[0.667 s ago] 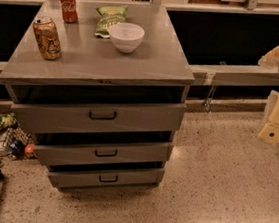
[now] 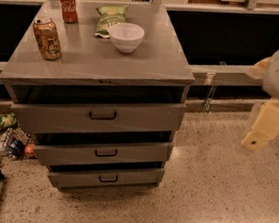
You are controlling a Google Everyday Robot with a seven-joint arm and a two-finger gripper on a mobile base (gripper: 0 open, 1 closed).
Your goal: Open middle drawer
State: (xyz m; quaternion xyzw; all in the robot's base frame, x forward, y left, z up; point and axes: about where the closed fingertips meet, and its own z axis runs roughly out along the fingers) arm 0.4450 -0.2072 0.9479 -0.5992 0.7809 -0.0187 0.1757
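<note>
The grey cabinet (image 2: 99, 63) has three drawers stacked on its front. The middle drawer (image 2: 140, 153) has a medium-height flat front with a small black bar handle (image 2: 105, 153) at its centre. It sits between the tallest top drawer (image 2: 144, 116) and the narrowest bottom drawer (image 2: 137, 176). A dark gap shows above each front. My gripper (image 2: 265, 124), cream-coloured, hangs at the right edge of the view. It is well to the right of the cabinet, apart from it, higher than the cabinet top.
On the cabinet top stand a brown can (image 2: 47, 37), a red can (image 2: 67, 5), a green chip bag (image 2: 110, 17) and a white bowl (image 2: 126, 35). Litter and a wire basket (image 2: 12, 142) lie on the floor at the left. Speckled floor (image 2: 219, 203) stretches in front and to the right.
My gripper has shifted slightly left and down. The cabinet and its drawers have not moved.
</note>
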